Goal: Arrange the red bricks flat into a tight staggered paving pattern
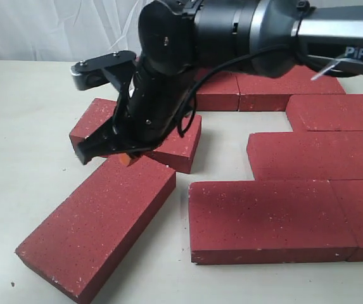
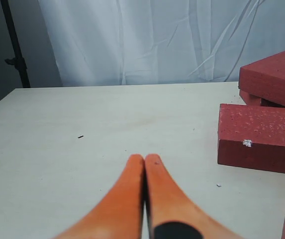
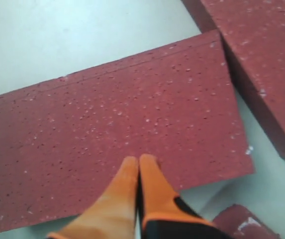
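Several red bricks lie flat and close together on the right of the exterior view, among them one at the front (image 1: 270, 218) and one behind it (image 1: 314, 155). A loose brick (image 1: 99, 231) lies at an angle at the front left. Behind it another brick (image 1: 181, 142) sits askew, its near corner by the loose brick's far end. My right gripper (image 1: 128, 159) is shut and empty, its orange fingertips (image 3: 132, 167) above the loose brick's top face (image 3: 112, 114) near one long edge. My left gripper (image 2: 144, 160) is shut and empty over bare table, with a brick (image 2: 259, 137) off to one side.
The pale table (image 1: 23, 126) is bare to the left of the bricks. The right arm's black body (image 1: 168, 76) hides part of the askew brick. A white curtain (image 2: 147, 40) hangs behind the table. In the left wrist view a second brick (image 2: 274, 74) rests on others.
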Tool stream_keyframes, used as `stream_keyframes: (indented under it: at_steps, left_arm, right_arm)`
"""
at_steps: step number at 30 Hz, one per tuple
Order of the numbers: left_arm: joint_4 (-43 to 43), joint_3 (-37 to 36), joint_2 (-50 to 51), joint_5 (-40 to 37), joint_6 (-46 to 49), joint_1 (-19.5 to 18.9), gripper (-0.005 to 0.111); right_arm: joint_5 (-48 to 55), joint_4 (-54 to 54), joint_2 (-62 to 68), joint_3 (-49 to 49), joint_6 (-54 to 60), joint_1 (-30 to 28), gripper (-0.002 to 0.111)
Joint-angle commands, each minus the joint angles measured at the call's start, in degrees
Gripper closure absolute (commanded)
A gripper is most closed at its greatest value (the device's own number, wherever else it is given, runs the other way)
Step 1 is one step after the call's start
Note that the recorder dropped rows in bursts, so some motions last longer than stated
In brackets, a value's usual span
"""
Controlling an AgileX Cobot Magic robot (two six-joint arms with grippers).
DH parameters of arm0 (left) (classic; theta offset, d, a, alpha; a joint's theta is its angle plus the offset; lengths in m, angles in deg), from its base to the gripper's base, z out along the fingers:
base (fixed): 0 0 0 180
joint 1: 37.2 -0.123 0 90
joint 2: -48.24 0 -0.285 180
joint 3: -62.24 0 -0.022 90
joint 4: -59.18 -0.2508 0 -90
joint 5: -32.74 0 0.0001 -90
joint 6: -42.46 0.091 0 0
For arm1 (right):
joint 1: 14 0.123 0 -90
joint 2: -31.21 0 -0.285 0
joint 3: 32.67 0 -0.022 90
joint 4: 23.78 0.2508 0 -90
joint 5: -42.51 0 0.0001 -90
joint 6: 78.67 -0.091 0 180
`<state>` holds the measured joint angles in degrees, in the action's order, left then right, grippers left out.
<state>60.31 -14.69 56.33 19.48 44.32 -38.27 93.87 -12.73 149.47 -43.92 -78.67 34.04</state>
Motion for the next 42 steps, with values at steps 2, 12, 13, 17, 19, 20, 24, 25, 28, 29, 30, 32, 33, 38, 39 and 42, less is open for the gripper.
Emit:
stream_keyframes:
  at_steps: [2, 12, 13, 17, 19, 20, 24, 25, 28, 29, 30, 32, 33, 38, 39, 42]
  left_arm:
    - [0.08, -0.29, -0.3, 0.41, -0.36, 0.01, 0.107]
    - [0.08, -0.29, -0.3, 0.41, -0.36, 0.01, 0.107]
    - [0.08, -0.29, -0.3, 0.41, -0.36, 0.01, 0.107]
    - [0.08, -0.29, -0.3, 0.41, -0.36, 0.01, 0.107]
    - [0.08, -0.29, -0.3, 0.41, -0.36, 0.01, 0.107]
    - [0.08, -0.29, -0.3, 0.41, -0.36, 0.01, 0.107]
    - [0.08, -0.29, -0.3, 0.41, -0.36, 0.01, 0.107]
    - [0.08, -0.29, -0.3, 0.41, -0.36, 0.01, 0.107]
    - [0.08, -0.29, -0.3, 0.41, -0.36, 0.01, 0.107]
    - [0.08, -0.29, -0.3, 0.41, -0.36, 0.01, 0.107]
    - [0.08, -0.29, -0.3, 0.41, -0.36, 0.01, 0.107]
    - [0.08, -0.29, -0.3, 0.41, -0.36, 0.01, 0.107]
    - [0.08, -0.29, -0.3, 0.41, -0.36, 0.01, 0.107]
    - [0.08, -0.29, -0.3, 0.41, -0.36, 0.01, 0.107]
    - [0.08, -0.29, -0.3, 0.41, -0.36, 0.01, 0.107]
    - [0.08, -0.29, -0.3, 0.41, -0.36, 0.01, 0.107]
  right_arm:
    - [1.07, -0.12, -0.65, 0.16, 2.84, -4.55, 0.109]
    - [-1.39, -0.41, -0.25, 0.16, 10.93, -12.66, 0.109]
    - [-2.6, -0.52, 0.23, 0.16, 10.93, -12.66, 0.109]
    - [-2.84, 0.04, 1.59, 0.16, 10.93, -12.66, 0.109]
    - [-2.7, 1.22, 2.41, 0.16, 10.93, -12.66, 0.109]
    - [-2.7, 1.59, 2.93, 0.16, 10.93, -12.66, 0.109]
    - [-3.95, 4.88, 4.49, 0.16, 10.93, -12.66, 0.109]
    - [-5.01, 6.31, 4.8, 0.16, 10.93, -12.66, 0.109]
    - [-7.01, 9.25, 6.02, 0.16, 10.93, -12.66, 0.109]
    - [-7.01, 9.95, 6.33, 0.16, 10.93, -12.66, 0.109]
    - [-6.77, 10.08, 6.58, 0.16, 10.93, -12.66, 0.109]
    - [-5.1, 9.68, 7.45, 0.16, 10.93, -12.66, 0.109]
    - [-3.9, 9.29, 8.04, 0.16, 10.93, -12.66, 0.109]
    - [-3.11, 3.58, 9.05, 0.16, 10.93, -12.66, 0.109]
    - [-3.11, 3.57, 9.31, 0.16, 10.93, -12.66, 0.109]
    - [-3.11, 3.7, 11.03, 0.16, 10.83, -12.66, 0.109]
